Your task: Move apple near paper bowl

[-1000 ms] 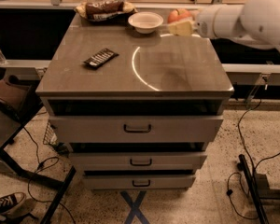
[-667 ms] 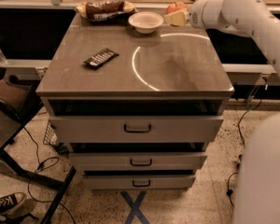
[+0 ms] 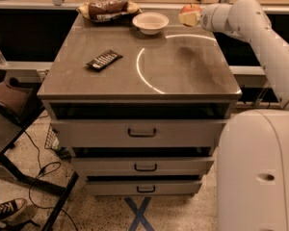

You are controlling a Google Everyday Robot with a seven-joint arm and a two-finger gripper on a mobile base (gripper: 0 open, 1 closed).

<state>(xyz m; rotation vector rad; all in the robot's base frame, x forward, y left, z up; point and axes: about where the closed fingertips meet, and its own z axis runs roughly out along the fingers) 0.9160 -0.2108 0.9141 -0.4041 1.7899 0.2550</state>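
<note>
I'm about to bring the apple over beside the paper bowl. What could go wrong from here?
1. The apple is at the gripper, close to the back right edge of the cabinet top. If it is let go there, the round fruit might roll off.
2. The paper bowl sits just left of the gripper. A sweep too far left could shove it toward the snack bag next to it.

Viewpoint: one camera looked down on the worktop (image 3: 183,76) from its front.
Nearness: middling; all drawers (image 3: 142,133) showed.
Reach: the tool (image 3: 189,17) hung at its far right edge.
</note>
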